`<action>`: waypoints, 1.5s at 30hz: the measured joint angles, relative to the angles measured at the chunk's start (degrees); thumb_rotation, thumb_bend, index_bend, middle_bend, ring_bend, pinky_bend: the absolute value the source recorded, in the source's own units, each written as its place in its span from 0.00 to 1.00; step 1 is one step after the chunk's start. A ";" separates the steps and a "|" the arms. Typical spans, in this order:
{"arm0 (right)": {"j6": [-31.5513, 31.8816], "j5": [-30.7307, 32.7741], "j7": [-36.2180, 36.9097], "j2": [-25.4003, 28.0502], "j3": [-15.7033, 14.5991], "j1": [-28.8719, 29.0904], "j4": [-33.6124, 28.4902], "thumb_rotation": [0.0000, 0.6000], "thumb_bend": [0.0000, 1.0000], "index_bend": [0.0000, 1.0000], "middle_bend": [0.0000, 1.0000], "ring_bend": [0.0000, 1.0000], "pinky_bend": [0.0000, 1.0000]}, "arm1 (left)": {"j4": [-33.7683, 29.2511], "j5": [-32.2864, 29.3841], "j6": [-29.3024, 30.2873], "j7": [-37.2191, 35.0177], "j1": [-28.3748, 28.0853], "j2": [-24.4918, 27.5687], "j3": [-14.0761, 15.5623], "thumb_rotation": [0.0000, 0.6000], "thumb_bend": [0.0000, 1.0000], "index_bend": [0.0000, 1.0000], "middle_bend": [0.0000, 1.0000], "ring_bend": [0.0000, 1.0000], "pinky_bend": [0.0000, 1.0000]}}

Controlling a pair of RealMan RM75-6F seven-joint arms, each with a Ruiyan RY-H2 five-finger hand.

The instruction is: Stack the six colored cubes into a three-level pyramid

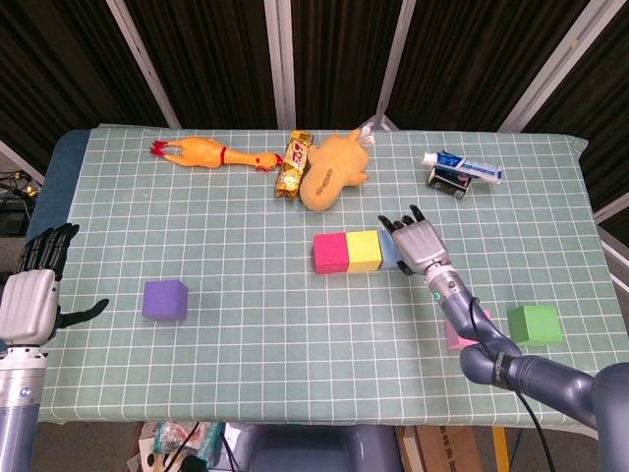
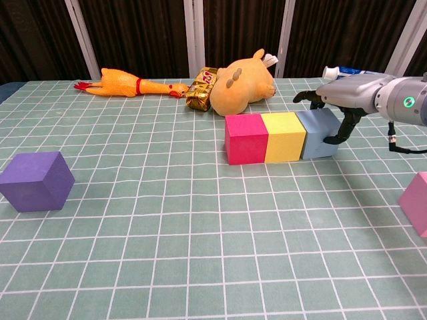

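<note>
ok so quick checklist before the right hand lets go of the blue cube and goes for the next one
1. Base row of red cube, yellow cube and blue cube sits flush in a line: ok.
2. Right hand clear of the blue cube: not ok, fingers are draped over its top and right side.
3. Next cubes free to pick, pink cube and green cube lying loose on the right: ok.
4. Purple cube within the left hand's side: ok, the hand is open at the table edge.
5. Plush toy behind the row, out of the way: ok.
</note>
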 measured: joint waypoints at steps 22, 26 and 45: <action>0.54 0.83 -0.39 -0.67 -0.16 0.56 -0.23 1.00 0.40 0.00 0.36 0.19 0.02 | 0.07 -0.31 -0.32 0.01 0.09 -0.05 -0.11 1.00 0.10 0.00 0.04 0.00 0.03; 0.42 1.33 -0.66 -0.62 -0.27 0.61 -0.40 1.00 0.39 0.00 0.28 0.12 0.02 | 0.19 -0.26 -0.43 -0.11 0.11 0.00 -0.09 1.00 0.10 0.00 0.04 0.00 0.03; 2.48 5.77 -3.21 1.14 -0.38 0.38 -5.06 1.00 0.40 0.00 0.04 0.02 0.02 | -0.30 -0.29 -0.57 -0.69 0.26 0.37 -0.21 1.00 0.10 0.00 0.04 0.00 0.03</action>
